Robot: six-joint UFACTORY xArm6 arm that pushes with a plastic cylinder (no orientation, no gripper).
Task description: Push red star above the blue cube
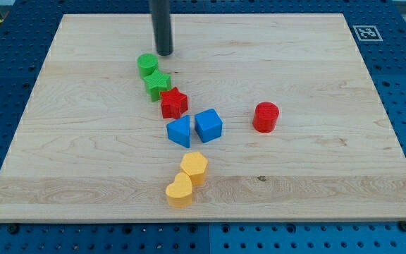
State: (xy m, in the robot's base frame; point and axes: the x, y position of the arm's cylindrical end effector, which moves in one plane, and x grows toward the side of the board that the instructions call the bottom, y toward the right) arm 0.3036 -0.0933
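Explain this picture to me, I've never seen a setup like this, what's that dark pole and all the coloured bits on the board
One camera looks down at a wooden board. The dark pole is my rod; I have no hand and hold nothing. My tip slides along the board and pushes blocks. It sits just above and right of the green cylinder. Below that come a green star, the red star, a blue wedge-like block and the blue cube. A red cylinder stands to the right; two yellow blocks lie near the bottom.
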